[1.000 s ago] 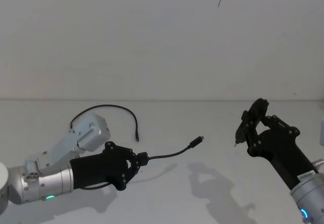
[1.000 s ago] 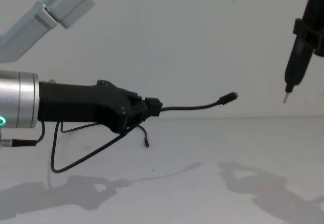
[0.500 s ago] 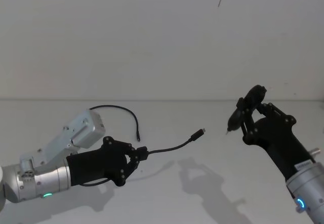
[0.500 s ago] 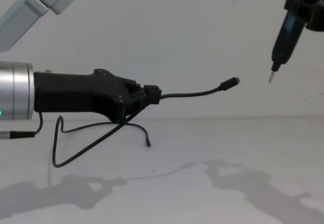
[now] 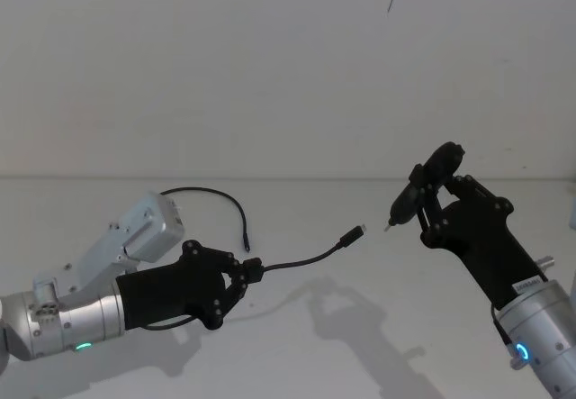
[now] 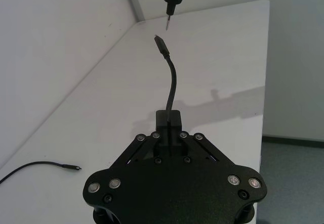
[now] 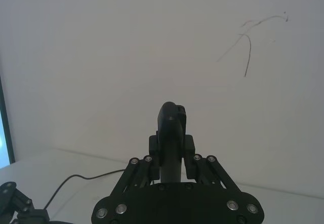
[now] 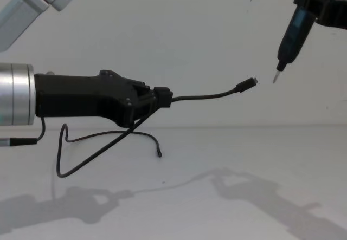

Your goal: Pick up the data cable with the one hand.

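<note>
**Cable is up and held; the pointed tool has closed in on its plug**

Nearest you, the left gripper (image 5: 245, 273) stays clamped on the data cable (image 5: 306, 259), both fingers closed on the cord. The held stretch is off the table (image 5: 378, 354). From the grip it arcs forward through the air to the silver-tipped plug (image 5: 357, 232), which hangs free. You can judge the pick-up as done; what remains is only to keep the hold.

The change over the last 1 s is on the other side. The right gripper (image 5: 432, 196), which appears to be closed around a pointed tool (image 8: 293, 31), has edged a little closer. The tool's metal tip now sits just beside the plug without touching it. That tip is the 1 thing in your way, since any further drift could knock the plug or tug the cord in the grip.

Farther back, the slack of the cable trails behind the left gripper in a loop on the table. Its other end (image 5: 244, 248) lies loose, clear of both arms. Beyond that stands the plain wall (image 5: 270, 75).
</note>
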`<control>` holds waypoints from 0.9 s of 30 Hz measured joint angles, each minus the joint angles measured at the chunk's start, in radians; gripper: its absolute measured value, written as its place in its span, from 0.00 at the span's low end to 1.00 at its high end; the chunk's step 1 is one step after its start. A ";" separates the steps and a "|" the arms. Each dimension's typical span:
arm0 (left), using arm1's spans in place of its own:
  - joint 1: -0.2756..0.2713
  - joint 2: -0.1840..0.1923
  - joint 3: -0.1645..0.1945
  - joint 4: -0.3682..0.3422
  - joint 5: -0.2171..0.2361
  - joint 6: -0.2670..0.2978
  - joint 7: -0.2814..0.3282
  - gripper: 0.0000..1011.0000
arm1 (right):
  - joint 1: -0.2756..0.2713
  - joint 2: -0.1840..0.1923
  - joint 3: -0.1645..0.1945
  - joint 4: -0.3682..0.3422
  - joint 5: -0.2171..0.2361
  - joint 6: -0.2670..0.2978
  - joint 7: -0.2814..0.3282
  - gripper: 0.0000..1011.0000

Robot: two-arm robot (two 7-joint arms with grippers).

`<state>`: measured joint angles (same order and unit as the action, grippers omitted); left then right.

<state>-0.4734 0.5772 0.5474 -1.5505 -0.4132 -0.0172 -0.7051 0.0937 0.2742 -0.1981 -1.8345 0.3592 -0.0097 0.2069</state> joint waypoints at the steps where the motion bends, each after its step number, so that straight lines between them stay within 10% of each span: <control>1: 0.000 0.000 0.000 0.000 0.000 0.000 0.000 0.04 | 0.002 -0.002 0.000 0.004 0.001 -0.001 0.001 0.26; 27: 0.002 0.001 -0.002 -0.003 -0.002 -0.003 0.000 0.03 | 0.041 -0.019 -0.011 0.052 0.030 0.003 0.028 0.26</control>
<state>-0.4718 0.5784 0.5453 -1.5535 -0.4156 -0.0202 -0.7051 0.1344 0.2556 -0.2090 -1.7821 0.3893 -0.0068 0.2353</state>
